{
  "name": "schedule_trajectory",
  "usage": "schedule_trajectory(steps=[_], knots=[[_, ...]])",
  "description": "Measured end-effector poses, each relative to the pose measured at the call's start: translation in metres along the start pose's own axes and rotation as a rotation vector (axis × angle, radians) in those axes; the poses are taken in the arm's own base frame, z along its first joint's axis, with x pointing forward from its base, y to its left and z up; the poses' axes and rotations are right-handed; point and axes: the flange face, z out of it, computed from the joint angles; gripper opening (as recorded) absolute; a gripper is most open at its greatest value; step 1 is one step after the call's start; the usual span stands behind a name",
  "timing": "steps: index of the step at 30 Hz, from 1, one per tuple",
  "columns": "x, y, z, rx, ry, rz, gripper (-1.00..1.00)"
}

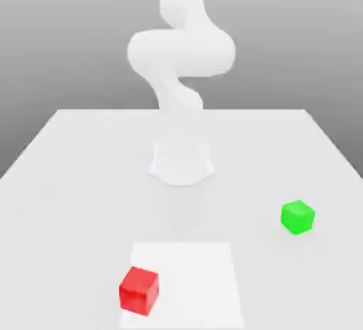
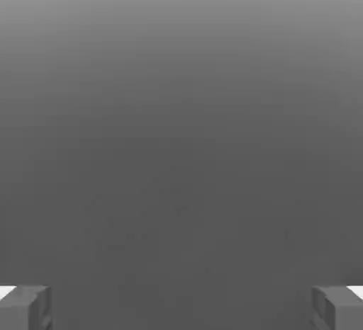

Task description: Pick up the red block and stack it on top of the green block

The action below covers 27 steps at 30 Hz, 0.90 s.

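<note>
**Fingers wide open and empty, both blocks resting on the table**

Exterior view: white arm (image 1: 181,52) rises from its round base (image 1: 181,163) at the middle of the white table (image 1: 64,180), upper links going up out of the top of the picture. Red block (image 1: 139,290) sits on the table near the front edge, toward the exterior view's left, on the left part of a brighter white square patch (image 1: 195,279). Green block (image 1: 297,217) sits on the table toward the exterior view's right, further back than the red one. The two blocks are well apart, not touching, each flat on one face. Both lie in front of the arm base, nothing on top of either.

Hand view: gripper (image 2: 181,307) with the fingers (image 2: 25,307) spread to the two lower corners, a wide gap between them, nothing held. Between and beyond them there is just plain grey background. Neither block lies between the fingers or near them here, so how far the blocks are from the fingers cannot be told.
</note>
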Motion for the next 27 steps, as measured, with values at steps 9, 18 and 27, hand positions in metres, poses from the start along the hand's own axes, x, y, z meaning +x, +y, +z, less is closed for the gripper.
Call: schedule_trajectory(steps=[9, 18, 27], knots=[[-0.016, 0.054, 0.184, -0.229, -0.161, 0.104, 0.00], [-0.071, 0.154, 0.326, -0.455, -0.316, 0.215, 0.00], [-0.144, 0.247, 0.420, -0.594, -0.414, 0.281, 0.00]])
